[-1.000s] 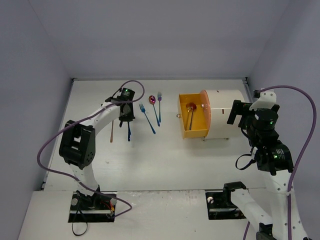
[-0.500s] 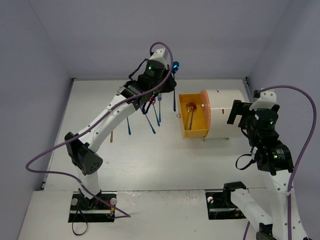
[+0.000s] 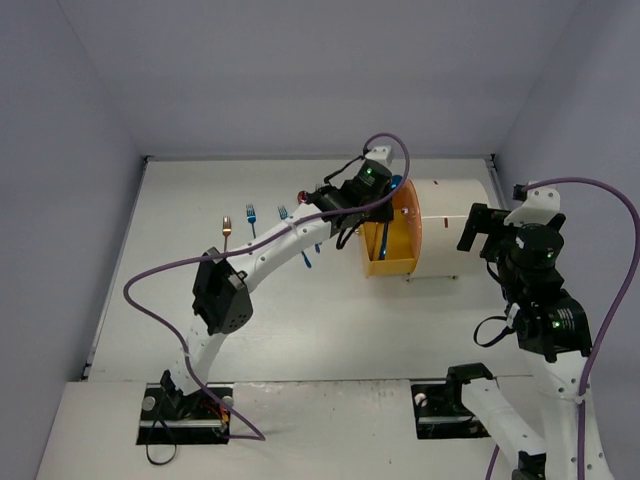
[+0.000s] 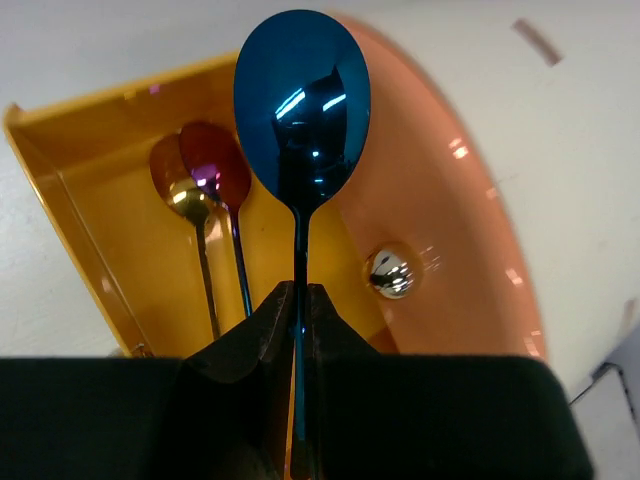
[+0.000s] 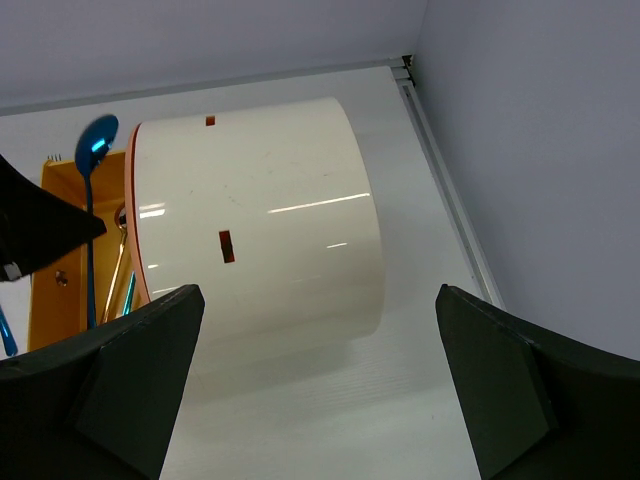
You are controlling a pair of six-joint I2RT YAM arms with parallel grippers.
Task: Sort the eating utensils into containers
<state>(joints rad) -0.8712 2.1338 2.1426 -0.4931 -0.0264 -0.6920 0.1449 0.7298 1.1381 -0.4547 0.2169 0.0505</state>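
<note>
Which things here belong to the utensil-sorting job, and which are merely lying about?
Job: blue spoon in left gripper; open orange drawer holding two spoons; white cabinet; blue forks on table.
Merely there: purple cables.

blue spoon (image 4: 302,110) handle sticking out of left hand (image 4: 301,292), right hand (image 5: 318,292) wholly in view

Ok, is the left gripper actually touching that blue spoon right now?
Touching. The left wrist view shows the left gripper shut on the blue spoon, its jaws pinching the thin handle from both sides with no gap.
</note>
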